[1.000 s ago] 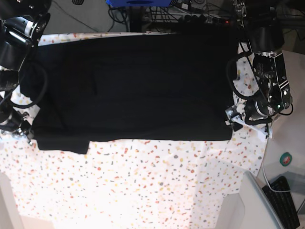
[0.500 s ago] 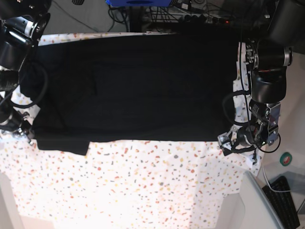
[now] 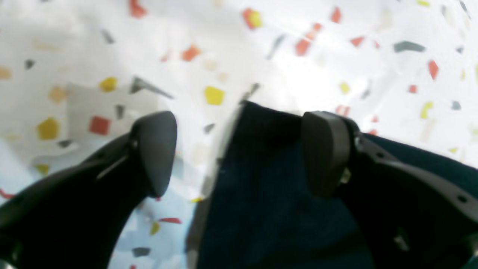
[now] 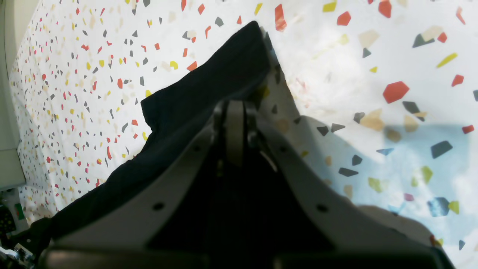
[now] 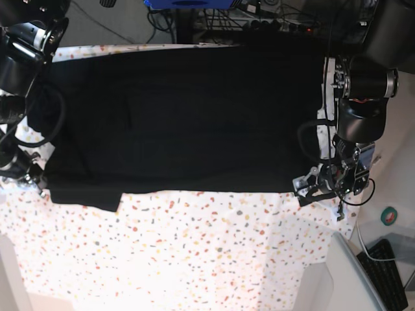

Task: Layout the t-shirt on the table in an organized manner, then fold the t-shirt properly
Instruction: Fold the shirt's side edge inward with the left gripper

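The black t-shirt (image 5: 181, 116) lies spread flat, plain side up, across the far half of the flecked white table (image 5: 194, 253). My left gripper (image 5: 305, 191) hangs at the shirt's front right corner. In the left wrist view this gripper (image 3: 239, 153) is open, its jaws straddling the shirt's corner (image 3: 261, 186) just above the cloth. At the shirt's front left corner my right gripper (image 5: 35, 181) is low on the cloth. The right wrist view shows that gripper (image 4: 235, 108) shut on the hem of the t-shirt (image 4: 209, 86), whose corner sticks out past the fingertips.
Beyond the table's right edge lie a black keyboard (image 5: 389, 272) and a green roll (image 5: 389, 216). Cables (image 5: 259, 19) and a blue object (image 5: 188, 3) sit behind the far edge. A cream-coloured wall or panel (image 4: 7, 112) borders the table in the right wrist view.
My left arm has swung from beside the shirt's right edge toward the front, bringing its gripper to the shirt's front right corner. The right arm and the shirt have not moved.
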### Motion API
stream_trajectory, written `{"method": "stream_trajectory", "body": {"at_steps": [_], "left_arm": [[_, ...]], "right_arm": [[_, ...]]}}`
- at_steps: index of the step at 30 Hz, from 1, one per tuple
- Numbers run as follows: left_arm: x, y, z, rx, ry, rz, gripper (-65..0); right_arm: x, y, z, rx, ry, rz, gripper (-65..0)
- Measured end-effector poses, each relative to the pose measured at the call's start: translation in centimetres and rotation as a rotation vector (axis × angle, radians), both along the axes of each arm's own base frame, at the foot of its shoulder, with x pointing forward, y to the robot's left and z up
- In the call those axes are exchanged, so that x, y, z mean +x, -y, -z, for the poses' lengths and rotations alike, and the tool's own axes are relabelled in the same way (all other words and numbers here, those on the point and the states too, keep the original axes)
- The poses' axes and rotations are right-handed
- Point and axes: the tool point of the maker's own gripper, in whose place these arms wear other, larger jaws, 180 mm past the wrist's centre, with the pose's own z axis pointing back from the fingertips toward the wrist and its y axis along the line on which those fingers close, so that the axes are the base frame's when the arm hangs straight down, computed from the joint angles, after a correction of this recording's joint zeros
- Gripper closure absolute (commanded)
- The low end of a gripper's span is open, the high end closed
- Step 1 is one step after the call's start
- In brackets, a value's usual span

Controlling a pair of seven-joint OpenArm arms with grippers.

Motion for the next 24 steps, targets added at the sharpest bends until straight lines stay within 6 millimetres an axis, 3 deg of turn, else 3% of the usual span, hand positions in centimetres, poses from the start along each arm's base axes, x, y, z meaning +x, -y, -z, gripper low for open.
{"method": "stream_trajectory", "body": {"at_steps": [3, 5, 8, 12, 19, 24], "left_arm": [[0.0, 0.3, 0.1, -0.003, 0.000, 0.005, -48.7], [0.0, 0.4, 0.1, -0.002, -0.001, 0.004, -43.6], [0.0, 0.7, 0.2, -0.007, -0.003, 0.007, -27.6], [-0.1, 1.0, 0.4, -0.010, 0.001, 0.008, 0.0], [0.2, 1.7, 0.2, -0.029, 0.004, 0.011, 0.0], [2.3, 2.9, -1.8, -0.048, 0.049, 0.034, 0.0]], "right_arm": [[0.0, 0.0, 0.0, -0.001, 0.000, 0.000, 0.0], [0.0, 0.0, 0.0, -0.001, 0.000, 0.000, 0.0], [0.0, 0.0, 0.0, -0.001, -0.001, 0.000, 0.0], [0.0, 0.1, 0.0, -0.002, 0.000, 0.000, 0.0], [-0.2, 1.0, 1.0, -0.021, 0.023, 0.054, 0.0], [-0.5, 2.2, 2.3, -0.029, -0.009, 0.070, 0.0]]}}
